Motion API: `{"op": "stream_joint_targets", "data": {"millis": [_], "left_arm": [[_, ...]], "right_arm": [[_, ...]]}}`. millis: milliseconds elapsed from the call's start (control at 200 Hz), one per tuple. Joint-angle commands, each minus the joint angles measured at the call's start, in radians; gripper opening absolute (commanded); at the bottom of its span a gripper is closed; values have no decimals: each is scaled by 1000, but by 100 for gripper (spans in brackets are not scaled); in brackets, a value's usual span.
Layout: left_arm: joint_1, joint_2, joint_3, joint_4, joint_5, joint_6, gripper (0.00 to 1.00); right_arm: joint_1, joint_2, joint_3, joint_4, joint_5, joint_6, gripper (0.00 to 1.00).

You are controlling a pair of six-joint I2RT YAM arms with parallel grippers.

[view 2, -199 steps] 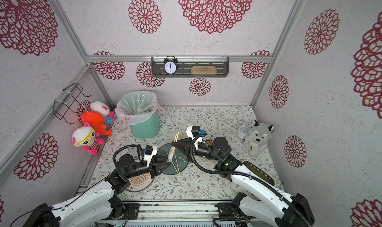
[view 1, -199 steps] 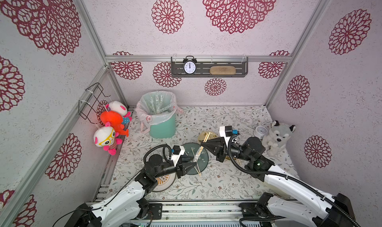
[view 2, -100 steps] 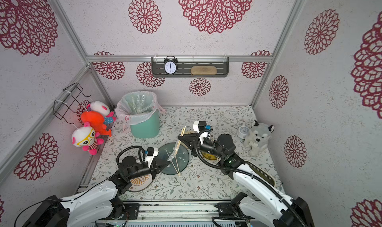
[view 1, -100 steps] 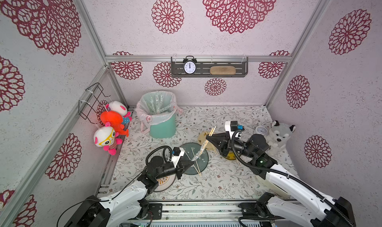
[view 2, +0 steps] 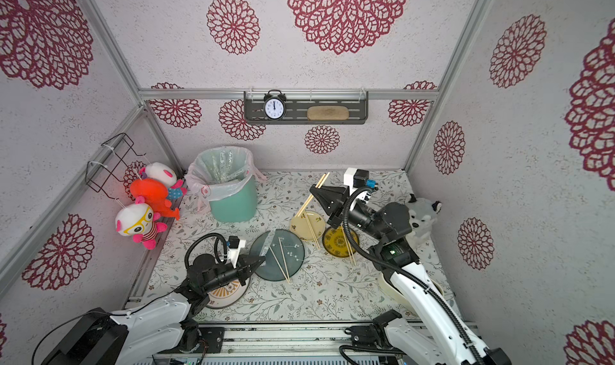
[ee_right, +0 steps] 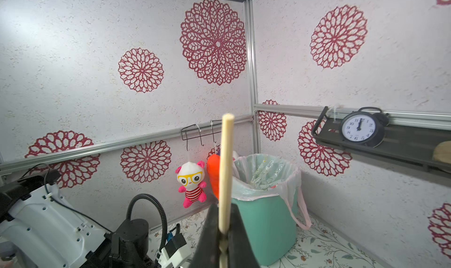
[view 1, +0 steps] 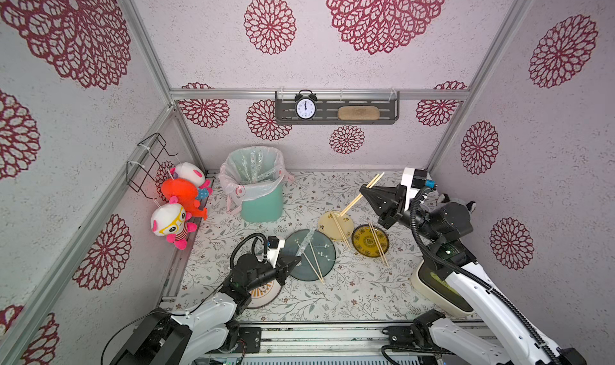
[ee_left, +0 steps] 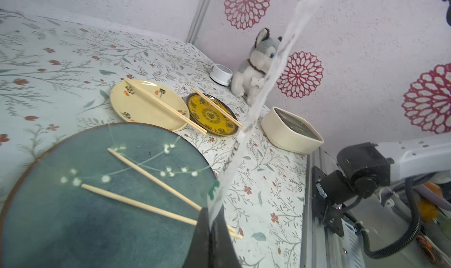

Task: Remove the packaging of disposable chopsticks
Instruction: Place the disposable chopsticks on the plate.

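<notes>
My left gripper [view 1: 297, 262] [ee_left: 211, 214] is shut on the low end of a clear packaging sleeve [view 1: 307, 242] [ee_left: 256, 108], which slants up over the teal plate [view 1: 299, 273]. My right gripper [view 1: 366, 188] [ee_right: 223, 230] is raised behind the cream plate [view 1: 327, 220]. It is shut on a bare pair of disposable chopsticks [view 1: 352, 203] [ee_right: 225, 171], apart from the sleeve. Three more bare pairs lie on the teal plate [view 1: 314, 267], the cream plate [view 1: 340, 230] and the yellow plate [view 1: 377, 243]. Both grippers show in both top views [view 2: 263, 262] [view 2: 312, 188].
A teal bin [view 1: 261, 207] with a pinkish liner stands at the back left and holds several empty sleeves [view 1: 253, 167]. A white patterned plate [view 1: 266, 293] lies under my left arm. A cream container [view 1: 436, 290] and a husky plush [ee_left: 256, 64] are on the right.
My left gripper shut on the sleeve's end. My right gripper drew back, up and to the right with the chopsticks, which slid out of the sleeve.
</notes>
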Motion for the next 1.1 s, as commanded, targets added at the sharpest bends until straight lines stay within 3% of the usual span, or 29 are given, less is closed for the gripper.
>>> {"op": "stream_joint_targets", "data": {"millis": [0, 160, 265, 365, 485, 721, 831, 916, 1096], "left_arm": [[40, -60, -9, 46, -65, -61, 0], [64, -270, 88, -151, -70, -59, 0], [80, -448, 206, -416, -220, -28, 0], [112, -532, 337, -597, -316, -6, 0], [174, -503, 486, -729, -387, 13, 0], [325, -358, 689, -846, -328, 3, 0], [363, -303, 694, -825, -259, -9, 0], [366, -286, 629, -704, -203, -56, 0], [378, -278, 697, -829, -343, 7, 0]], "right_arm": [[-12, -14, 14, 24, 2, 57, 0], [53, 101, 57, -145, 24, 80, 0], [241, 203, 140, -416, 259, -67, 0], [301, 305, 168, -445, 229, -5, 0], [408, 443, 251, -578, 345, -26, 0], [536, 758, 477, -786, 375, -80, 0], [594, 846, 562, -809, 330, -86, 0], [626, 910, 638, -865, 339, -86, 0], [670, 1055, 773, -980, 348, -85, 0]]}}
